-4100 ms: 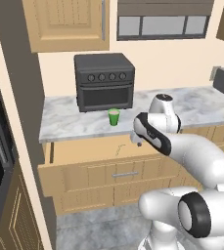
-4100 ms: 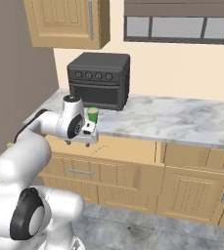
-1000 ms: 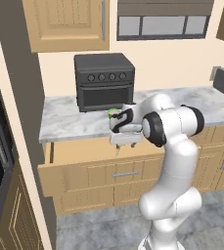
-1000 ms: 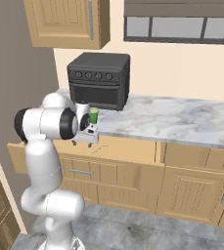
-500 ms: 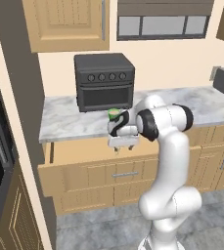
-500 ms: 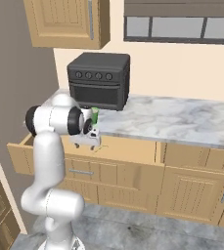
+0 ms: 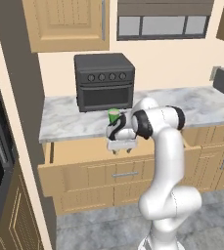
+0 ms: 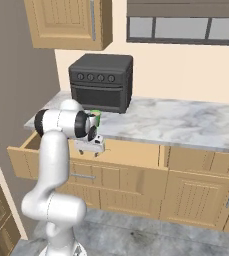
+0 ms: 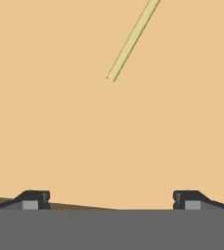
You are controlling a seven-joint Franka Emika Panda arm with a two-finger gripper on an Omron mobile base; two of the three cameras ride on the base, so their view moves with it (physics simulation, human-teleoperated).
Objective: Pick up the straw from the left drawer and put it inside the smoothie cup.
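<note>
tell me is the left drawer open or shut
Open. The left drawer is pulled out from under the counter, and the straw lies on its bare floor below the open gripper.

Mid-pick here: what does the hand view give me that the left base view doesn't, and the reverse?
Hand view alone: the thin pale yellow-green straw lying slantwise on the light-wood drawer floor, the jaws spread wide with nothing between them. Left base view alone: the small bright green smoothie cup, the black toaster oven, the marble counter. Both: the open left drawer.
</note>
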